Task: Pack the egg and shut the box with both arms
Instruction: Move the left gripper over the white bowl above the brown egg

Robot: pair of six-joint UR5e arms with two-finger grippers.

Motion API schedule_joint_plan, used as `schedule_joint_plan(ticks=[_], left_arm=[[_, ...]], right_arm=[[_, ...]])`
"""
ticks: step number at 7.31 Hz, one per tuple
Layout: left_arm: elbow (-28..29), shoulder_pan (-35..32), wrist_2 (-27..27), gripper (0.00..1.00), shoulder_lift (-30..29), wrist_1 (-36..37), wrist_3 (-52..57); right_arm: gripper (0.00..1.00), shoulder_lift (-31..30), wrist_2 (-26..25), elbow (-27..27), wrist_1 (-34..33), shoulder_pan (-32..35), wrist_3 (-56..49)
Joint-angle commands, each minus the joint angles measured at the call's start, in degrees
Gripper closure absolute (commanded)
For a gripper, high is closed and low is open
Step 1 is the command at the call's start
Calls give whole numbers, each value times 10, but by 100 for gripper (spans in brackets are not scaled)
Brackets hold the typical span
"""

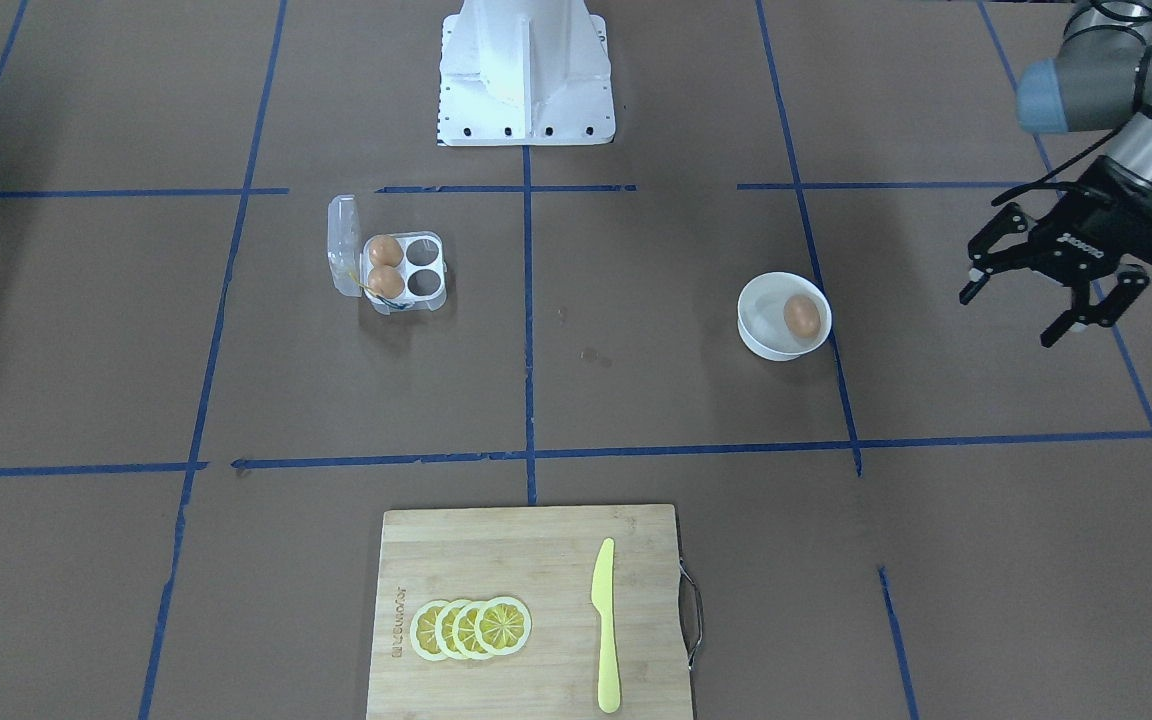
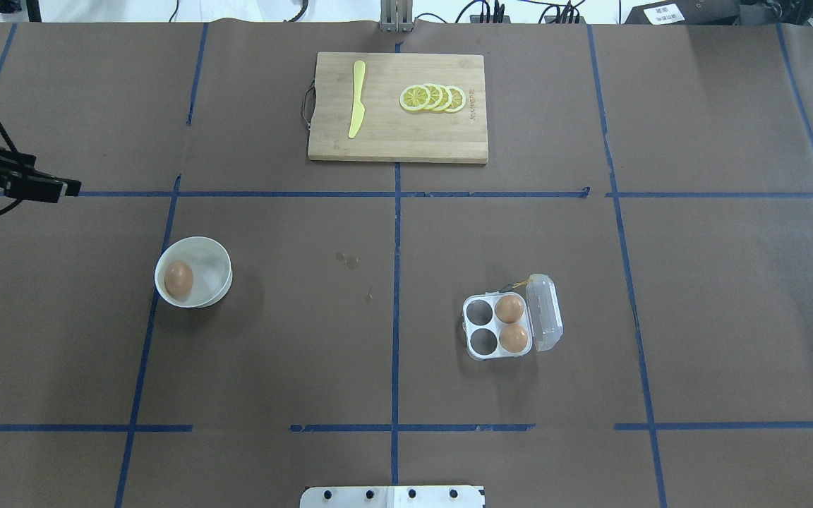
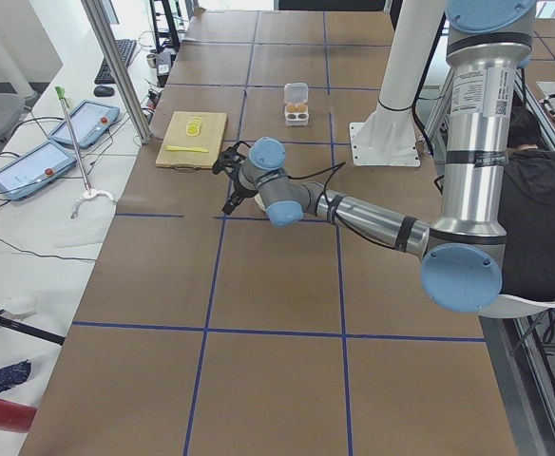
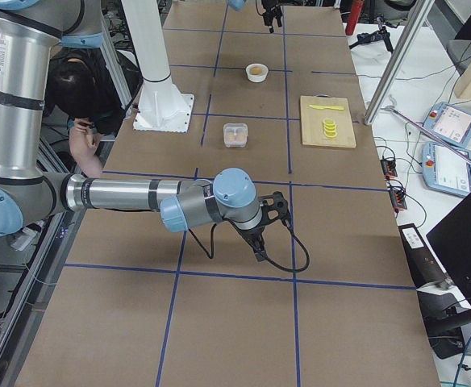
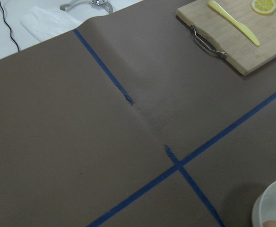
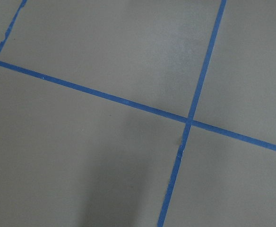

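Note:
One tan-brown egg (image 1: 802,315) lies in a round white bowl (image 1: 761,338); it also shows in the overhead view (image 2: 178,279). The clear box (image 1: 428,300) stands open, its lid (image 1: 341,245) folded to the side. Two eggs (image 2: 509,308) (image 2: 514,338) fill the cups next to the lid, and the other two cups are empty. My left gripper (image 1: 1016,313) hangs open and empty above the table, beside the bowl and away from the box. My right gripper (image 4: 268,230) shows only in the exterior right view, far from the box, and it is open and empty.
A wooden cutting board (image 2: 396,144) with lemon slices (image 2: 433,98) and a yellow knife (image 2: 357,99) lies at the table's far edge. The white pedestal base (image 1: 526,75) stands at the robot's side. Blue tape lines cross the brown table.

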Motion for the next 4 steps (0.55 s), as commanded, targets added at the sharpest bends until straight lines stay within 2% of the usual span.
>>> schedule_joint_plan(ticks=[1, 2, 3, 4], left_arm=[[-57, 96, 78, 0, -18, 78, -179], [-53, 136, 97, 11, -39, 88, -275], [-52, 172, 146, 23, -66, 134, -345], [-48, 194, 173, 25, -76, 159, -367]], right_arm=[[0, -2, 0, -1, 0, 0, 0], [0, -3, 2, -1, 0, 0, 0], [0, -3, 3, -1, 0, 1, 0], [0, -3, 3, -1, 0, 0, 0]])
